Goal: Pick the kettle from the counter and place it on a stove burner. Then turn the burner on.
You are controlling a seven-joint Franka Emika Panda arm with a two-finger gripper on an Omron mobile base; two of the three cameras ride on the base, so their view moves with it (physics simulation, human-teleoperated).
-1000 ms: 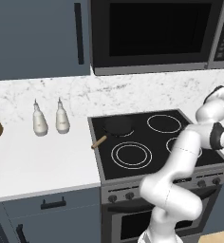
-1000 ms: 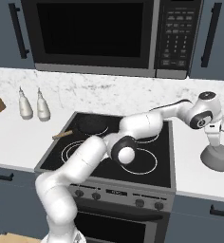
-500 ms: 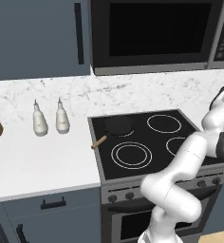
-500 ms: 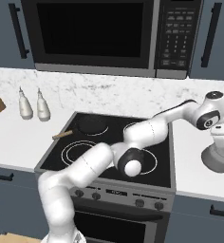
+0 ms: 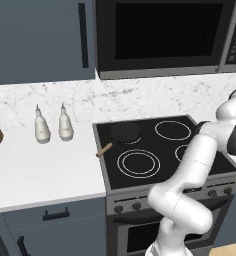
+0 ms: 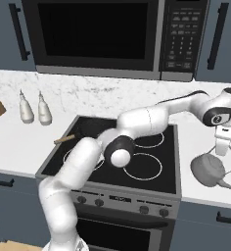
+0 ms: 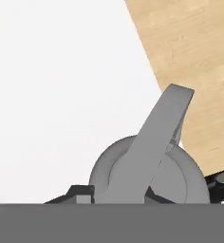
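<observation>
Kettle: we see the small grey kettle (image 6: pixel 210 170) hanging tilted from the gripper over the white counter (image 6: pixel 200 142) to the right of the black cooktop (image 6: pixel 156 174), near the counter's front edge, with its short spout pointing right and forward.
Kettle from the hand: we look straight down on the domed lid (image 7: pixel 147 178), and the arched handle (image 7: pixel 154 142) runs up through the view as a broad grey strip.
Gripper: we place the gripper (image 6: pixel 224 147) directly above the kettle, at the top of its wire handle. The dark fingers (image 7: pixel 80 192) sit on either side of the handle's base and the jaws are drawn in close, holding it.
Arm: we see it reaching from the base across the cooktop to the right-hand counter, wrist bent downward over the kettle.
Burner: the stove burner (image 5: pixel 138 163) with two concentric white rings lies at the front left of the glass and is bare.
Pan: a dark flat pan (image 5: pixel 125 132) rests on the rear left ring, its wooden handle (image 5: pixel 104 149) sticking out over the cooktop's left edge.
Bottles: two white bottles (image 5: pixel 53 124) stand side by side on the counter left of the stove, near the backsplash.
</observation>
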